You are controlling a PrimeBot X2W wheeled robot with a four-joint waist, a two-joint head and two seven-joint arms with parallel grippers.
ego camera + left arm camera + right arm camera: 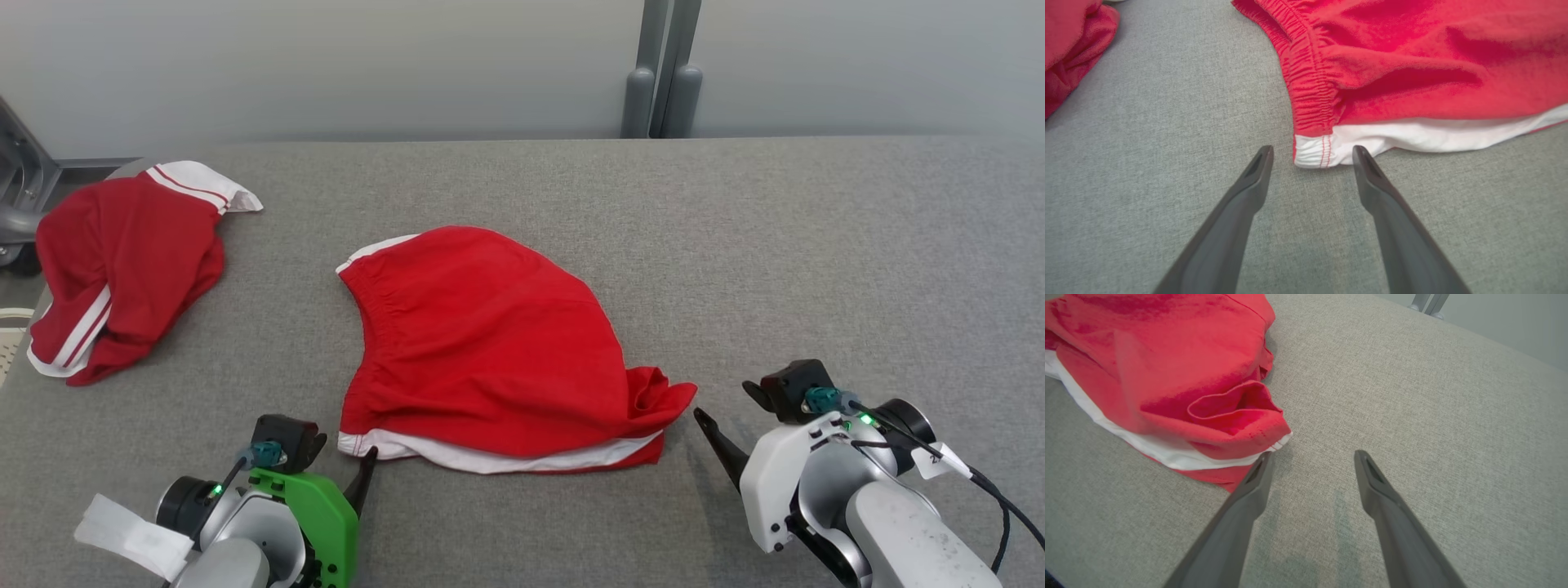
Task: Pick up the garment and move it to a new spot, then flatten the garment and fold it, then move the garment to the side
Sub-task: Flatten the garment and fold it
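The garment is a pair of red shorts with a white hem, lying crumpled in the middle of the grey fabric table. My left gripper is at its near left corner. In the left wrist view the left gripper stands open, with the white hem corner lying just between the fingertips. My right gripper is open at the garment's near right end. In the right wrist view the right gripper has its left fingertip beside the bunched red corner; its jaws hold nothing.
A second red garment with white stripes lies heaped at the table's far left edge, also seen as a red heap in the left wrist view. Grey posts stand behind the table. Bare grey table surface stretches to the right.
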